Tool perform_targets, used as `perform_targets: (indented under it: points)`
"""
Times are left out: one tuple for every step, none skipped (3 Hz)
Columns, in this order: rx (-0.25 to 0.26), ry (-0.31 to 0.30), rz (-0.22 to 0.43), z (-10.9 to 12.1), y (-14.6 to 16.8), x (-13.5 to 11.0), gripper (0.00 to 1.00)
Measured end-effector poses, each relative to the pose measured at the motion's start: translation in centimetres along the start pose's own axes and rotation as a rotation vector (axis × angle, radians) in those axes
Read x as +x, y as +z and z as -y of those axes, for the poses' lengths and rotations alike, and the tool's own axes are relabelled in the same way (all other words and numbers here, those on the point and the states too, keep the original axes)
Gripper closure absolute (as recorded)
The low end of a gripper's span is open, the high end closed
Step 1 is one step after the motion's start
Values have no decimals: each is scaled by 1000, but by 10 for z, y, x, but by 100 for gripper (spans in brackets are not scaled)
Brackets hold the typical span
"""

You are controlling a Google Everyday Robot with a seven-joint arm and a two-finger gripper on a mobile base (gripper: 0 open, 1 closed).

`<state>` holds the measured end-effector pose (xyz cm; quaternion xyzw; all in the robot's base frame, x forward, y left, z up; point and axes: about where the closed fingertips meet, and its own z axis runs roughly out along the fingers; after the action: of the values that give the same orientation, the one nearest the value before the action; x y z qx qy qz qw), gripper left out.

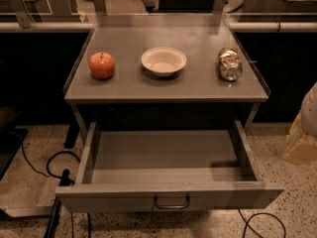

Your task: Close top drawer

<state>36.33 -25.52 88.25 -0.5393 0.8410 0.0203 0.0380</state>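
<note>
The top drawer (168,198) is a wide grey metal drawer, pulled far out of the cabinet below the tabletop. Its inside is empty. A small dark loop handle (172,202) sits at the centre of its flat front panel. My gripper (303,133) shows only as a pale white and tan shape at the right edge of the view, to the right of the drawer's right side and apart from it. Its shadow falls on the right front of the drawer floor.
On the grey tabletop (129,86) stand a red apple (101,65), a white bowl (163,61) and a crushed can on its side (230,64). Black cables (54,170) lie on the speckled floor at the left and at the lower right (262,222). A rail runs behind the table.
</note>
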Motion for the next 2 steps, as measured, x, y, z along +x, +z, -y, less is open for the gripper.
perform_targets:
  points:
    - [0,0,0,0,0,0,100]
    - [-41,16,2,-10,18,0,100]
